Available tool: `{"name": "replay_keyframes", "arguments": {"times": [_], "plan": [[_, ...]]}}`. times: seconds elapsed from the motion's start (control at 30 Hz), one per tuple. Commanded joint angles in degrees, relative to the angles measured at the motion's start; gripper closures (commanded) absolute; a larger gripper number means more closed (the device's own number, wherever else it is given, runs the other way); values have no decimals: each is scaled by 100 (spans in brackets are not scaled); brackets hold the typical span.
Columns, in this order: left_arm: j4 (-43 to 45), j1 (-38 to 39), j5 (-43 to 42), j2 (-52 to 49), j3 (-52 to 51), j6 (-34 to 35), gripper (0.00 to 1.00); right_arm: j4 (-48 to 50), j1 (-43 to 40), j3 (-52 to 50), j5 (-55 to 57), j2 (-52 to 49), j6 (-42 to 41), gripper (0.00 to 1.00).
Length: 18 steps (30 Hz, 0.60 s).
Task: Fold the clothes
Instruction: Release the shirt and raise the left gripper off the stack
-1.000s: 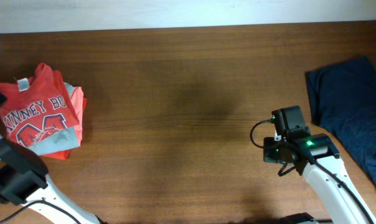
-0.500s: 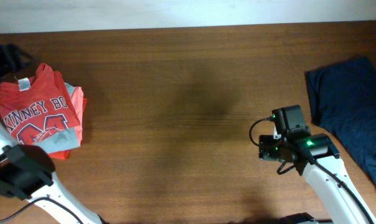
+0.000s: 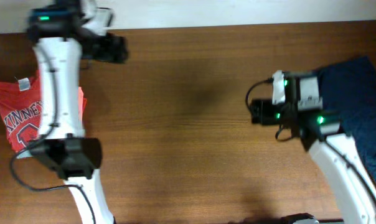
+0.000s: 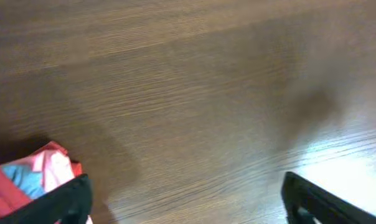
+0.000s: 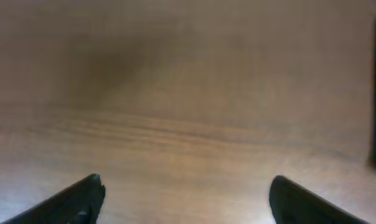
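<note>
Partial "KINNE" — on orange-red T-shirt [image 3: 14, 99]

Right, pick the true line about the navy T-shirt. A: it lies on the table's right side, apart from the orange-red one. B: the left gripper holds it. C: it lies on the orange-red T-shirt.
A: the navy T-shirt lies at the right edge of the table, the orange-red T-shirt lies far off at the left, and the left gripper is open over bare wood.
</note>
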<state>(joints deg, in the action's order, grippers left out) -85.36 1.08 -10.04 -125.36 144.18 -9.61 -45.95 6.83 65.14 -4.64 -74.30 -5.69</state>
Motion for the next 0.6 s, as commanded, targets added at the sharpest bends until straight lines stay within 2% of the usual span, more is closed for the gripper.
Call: {"name": "replay_keyframes", "arguments": {"times": [0.0, 0.17, 0.27, 0.57], "plan": [[66, 483, 844, 96, 63, 269, 1, -138, -107, 785, -50, -610, 249, 1], [-195, 730, 844, 98, 63, 264, 1, -103, -129, 1150, -55, -922, 372, 1], [-610, 728, 833, 111, 63, 264, 1, -455, -131, 1180, -52, -822, 612, 1], [-1021, 702, 682, 737, 61, 267, 1, -933, -129, 870, 94, 398, 529, 1]]}}
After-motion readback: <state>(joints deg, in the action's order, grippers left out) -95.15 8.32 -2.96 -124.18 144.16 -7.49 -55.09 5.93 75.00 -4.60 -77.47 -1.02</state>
